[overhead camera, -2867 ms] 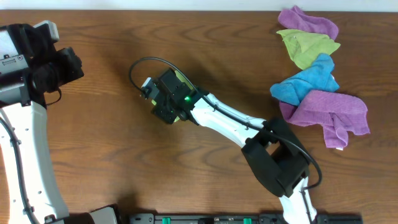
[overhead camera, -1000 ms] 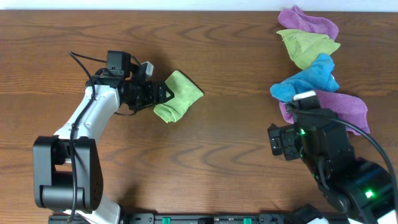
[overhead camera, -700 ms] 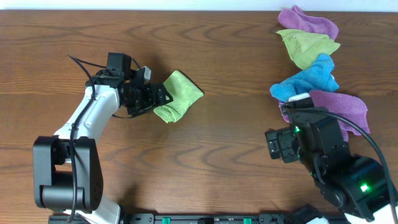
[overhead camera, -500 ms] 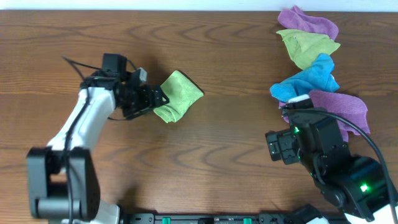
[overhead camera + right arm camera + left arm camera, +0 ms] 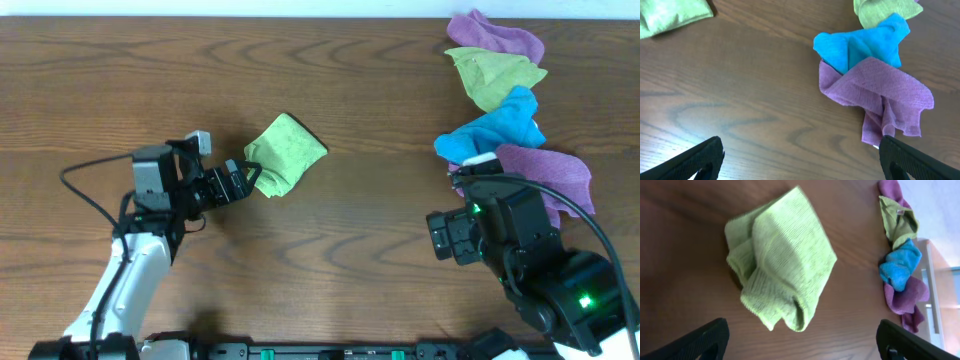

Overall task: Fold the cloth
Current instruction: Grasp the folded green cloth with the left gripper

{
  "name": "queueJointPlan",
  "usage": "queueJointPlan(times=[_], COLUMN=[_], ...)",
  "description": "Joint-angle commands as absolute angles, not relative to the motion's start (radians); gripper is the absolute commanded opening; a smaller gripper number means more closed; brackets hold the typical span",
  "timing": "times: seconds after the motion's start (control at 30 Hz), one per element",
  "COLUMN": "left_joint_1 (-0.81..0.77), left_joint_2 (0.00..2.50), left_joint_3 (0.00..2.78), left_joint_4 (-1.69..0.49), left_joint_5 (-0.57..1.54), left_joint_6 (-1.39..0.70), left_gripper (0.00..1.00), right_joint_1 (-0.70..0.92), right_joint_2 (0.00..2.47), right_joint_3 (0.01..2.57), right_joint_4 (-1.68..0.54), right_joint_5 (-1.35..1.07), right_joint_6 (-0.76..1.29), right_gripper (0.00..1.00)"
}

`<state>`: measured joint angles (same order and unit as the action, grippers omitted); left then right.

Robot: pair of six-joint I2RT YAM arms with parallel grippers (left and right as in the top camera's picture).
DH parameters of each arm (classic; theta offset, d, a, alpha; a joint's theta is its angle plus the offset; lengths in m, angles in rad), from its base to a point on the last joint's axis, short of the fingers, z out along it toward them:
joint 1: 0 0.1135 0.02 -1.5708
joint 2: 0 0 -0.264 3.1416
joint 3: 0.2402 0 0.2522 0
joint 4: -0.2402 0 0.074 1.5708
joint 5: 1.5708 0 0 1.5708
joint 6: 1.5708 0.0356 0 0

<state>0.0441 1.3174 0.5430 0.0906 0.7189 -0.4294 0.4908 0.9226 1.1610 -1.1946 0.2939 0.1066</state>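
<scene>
Best to pinch the soft, light, floppy green cloth point(image 5: 285, 153), lying on the brown wooden table point(image 5: 330, 60) between middle and left edge, by a loose corner with the left gripper point(image 5: 243, 178), just beside it, jaws wide apart like those of the right gripper point(image 5: 800, 159) near the right edge.

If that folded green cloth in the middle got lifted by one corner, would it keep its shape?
Probably not: the green cloth looks soft, with loose rounded folds, so it would likely droop open. Its textured weave probably resists slipping.
</scene>
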Motion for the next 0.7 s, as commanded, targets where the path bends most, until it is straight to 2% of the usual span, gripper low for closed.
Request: queueJointPlan(times=[0.0, 0.37, 0.67], left_joint_1=[0.045, -0.018, -0.021], left_joint_2=[1.364, 1.593, 1.667], left_joint_3=[0.501, 0.498, 0.498], left_joint_4=[0.167, 0.377, 0.41], left_joint_5=[0.76, 0.809, 0.779], left_joint_6=[-0.571, -0.751, -0.797], left_gripper=[0.95, 0.95, 0.95], right_joint_1=[0.482, 0.482, 0.482], right_joint_2=[0.923, 0.923, 0.923], right_joint_3=[1.161, 1.161, 1.161], right_joint_4=[-1.196, -1.189, -1.189], right_joint_5=[0.295, 0.295, 0.295], right_joint_6=[0.11, 0.089, 0.089], right_gripper=[0.99, 0.99, 0.99])
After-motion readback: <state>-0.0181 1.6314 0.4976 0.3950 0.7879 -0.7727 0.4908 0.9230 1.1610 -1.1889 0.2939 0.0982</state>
